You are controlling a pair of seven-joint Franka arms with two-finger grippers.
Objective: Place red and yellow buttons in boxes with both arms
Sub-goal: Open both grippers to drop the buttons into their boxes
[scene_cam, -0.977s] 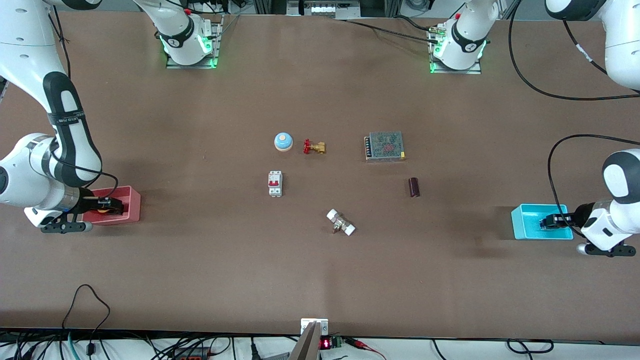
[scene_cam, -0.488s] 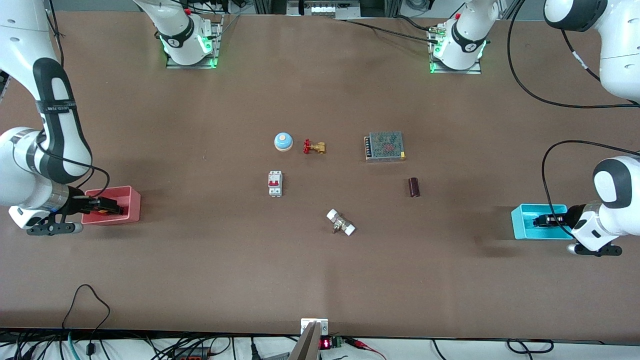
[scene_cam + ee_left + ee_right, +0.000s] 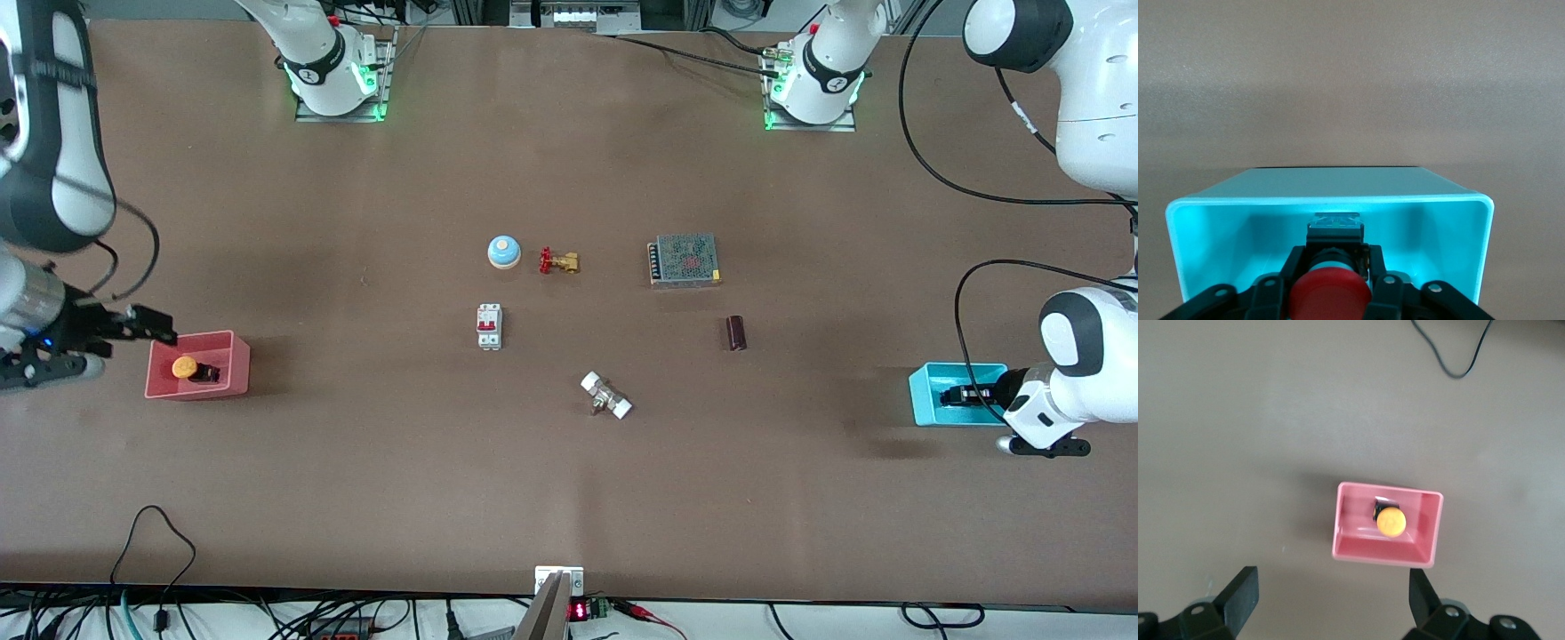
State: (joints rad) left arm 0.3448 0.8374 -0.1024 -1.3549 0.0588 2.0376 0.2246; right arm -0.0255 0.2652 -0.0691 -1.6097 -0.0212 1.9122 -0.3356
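Observation:
The yellow button (image 3: 185, 366) lies on its own in the pink-red box (image 3: 240, 364), at the right arm's end of the table. It also shows in the right wrist view (image 3: 1391, 521), inside the pink box (image 3: 1358, 547). My right gripper (image 3: 156, 327) is open and empty, raised above the table beside that box (image 3: 1331, 593). My left gripper (image 3: 953, 396) is low inside the cyan box (image 3: 925, 391), at the left arm's end. In the left wrist view it (image 3: 1335, 257) is shut on the red button (image 3: 1330, 297), within the cyan box's walls (image 3: 1451, 247).
Mid-table stand a blue dome bell (image 3: 503, 252), a brass valve with a red handle (image 3: 558, 261), a metal mesh power supply (image 3: 683, 259), a white circuit breaker (image 3: 488, 326), a dark cylinder (image 3: 736, 332) and a white-ended fitting (image 3: 606, 396).
My right gripper let go of the yellow button in the pink box, opened, and rose away toward the table's end. My left gripper moved down into the cyan box with the red button.

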